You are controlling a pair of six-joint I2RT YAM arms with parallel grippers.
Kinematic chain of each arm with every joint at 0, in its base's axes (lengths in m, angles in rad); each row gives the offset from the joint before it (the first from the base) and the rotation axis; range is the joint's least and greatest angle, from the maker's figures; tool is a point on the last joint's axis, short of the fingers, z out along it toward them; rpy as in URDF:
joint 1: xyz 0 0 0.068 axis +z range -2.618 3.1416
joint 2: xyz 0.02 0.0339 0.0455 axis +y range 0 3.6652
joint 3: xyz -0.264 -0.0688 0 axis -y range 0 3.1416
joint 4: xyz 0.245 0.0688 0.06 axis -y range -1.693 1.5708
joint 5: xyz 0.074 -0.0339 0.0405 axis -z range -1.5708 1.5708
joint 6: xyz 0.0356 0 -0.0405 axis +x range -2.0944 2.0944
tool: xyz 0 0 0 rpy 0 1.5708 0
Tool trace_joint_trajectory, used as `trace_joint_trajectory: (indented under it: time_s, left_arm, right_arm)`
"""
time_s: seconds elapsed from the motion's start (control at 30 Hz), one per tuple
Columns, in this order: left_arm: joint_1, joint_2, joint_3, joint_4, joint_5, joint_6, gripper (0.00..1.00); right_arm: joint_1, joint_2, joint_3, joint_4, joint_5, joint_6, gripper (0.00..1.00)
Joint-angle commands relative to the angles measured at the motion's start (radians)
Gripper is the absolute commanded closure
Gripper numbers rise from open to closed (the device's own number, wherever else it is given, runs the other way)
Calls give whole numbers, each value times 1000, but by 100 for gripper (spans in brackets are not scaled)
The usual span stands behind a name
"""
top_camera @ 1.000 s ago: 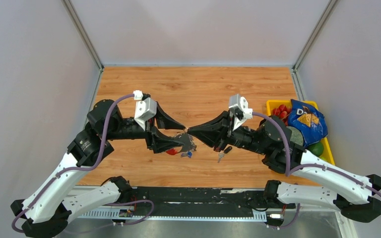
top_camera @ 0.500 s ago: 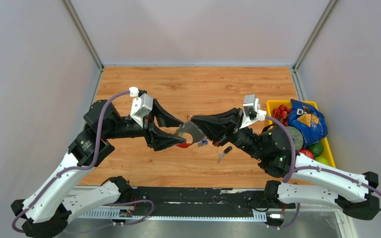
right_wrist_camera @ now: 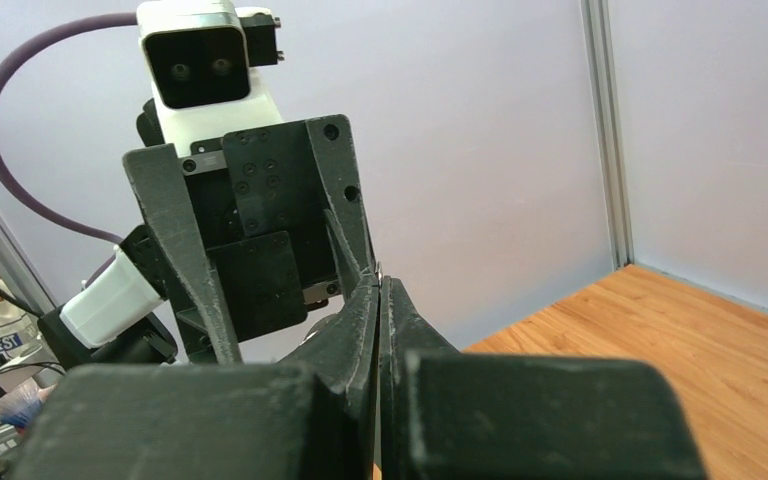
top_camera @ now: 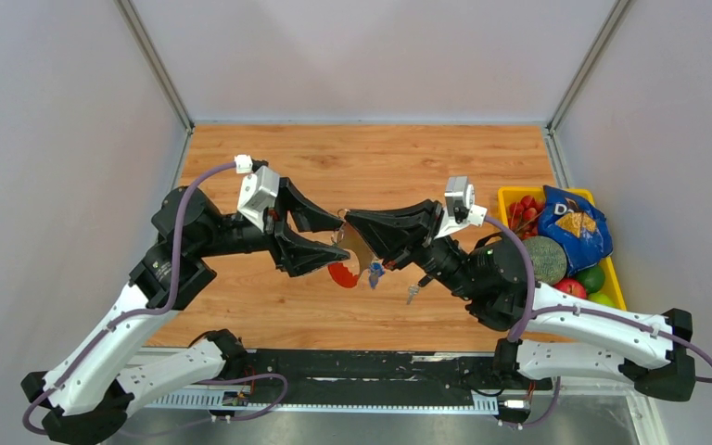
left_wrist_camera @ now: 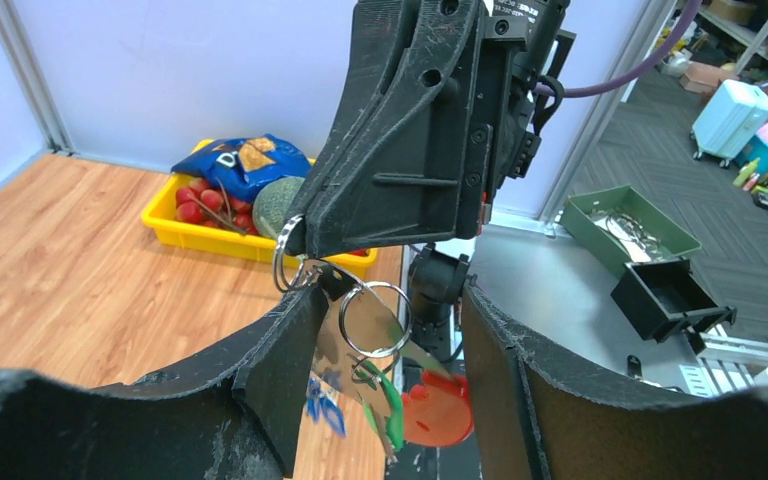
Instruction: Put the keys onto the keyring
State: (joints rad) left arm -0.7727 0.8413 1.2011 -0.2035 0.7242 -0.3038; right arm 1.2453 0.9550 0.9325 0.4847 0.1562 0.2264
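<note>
**Top view:** The right gripper [top_camera: 352, 219] has its fingers pressed together on the keyring [top_camera: 357, 256]. This is a thin metal ring bunched with a grey-silver curved strap, a red oval tag and small green and blue pieces, and it dangles just under the fingertips. The left gripper [top_camera: 341, 239] faces it with fingers spread, one on either side of the bunch. The small key [top_camera: 416, 288], with a black plastic head and short silver blade, lies on the wooden table [top_camera: 269, 158] beneath and behind the right fingertips, apart from both grippers. A yellow plastic tray [top_camera: 508, 194] sits behind the right gripper.

**Left wrist view:** The right fingertips nip one loop. A second loop, the tag and the pieces hang in the gap between the left fingers. Whether they touch those fingers cannot be told.

**Right wrist view:** The right fingers are closed, with a sliver of metal at their tips, and the left gripper is directly opposite.
</note>
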Motion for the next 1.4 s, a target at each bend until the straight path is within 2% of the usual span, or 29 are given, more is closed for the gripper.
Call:
trace_joint_trajectory:
  time_s: [0.0, 0.4, 0.6, 0.83, 1.0, 1.13, 1.37]
  left_arm:
    - [-5, 15, 17, 61, 16, -31, 38]
    - [-5, -22, 48, -25, -12, 12, 31]
    - [-5, -33, 88, -60, -53, 21, 27]
    - [-5, -82, 122, 7, -92, 17, 24]
    - [-5, -107, 140, 62, -152, 45, 22]
    - [-5, -91, 142, 123, -146, 63, 22]
    - [-5, -43, 157, 211, -97, 81, 22]
  right_arm:
    - [18, -2, 13, 88, 4, -8, 100]
    - [20, -61, -5, 97, -10, -54, 100]
    - [20, -66, -20, 162, -50, -114, 100]
    - [20, -73, -73, 341, -105, -196, 100]
    - [20, -72, -97, 471, -210, -277, 100]
    - [20, -58, -101, 547, -304, -317, 100]
    - [19, -54, -51, 535, -467, -347, 100]
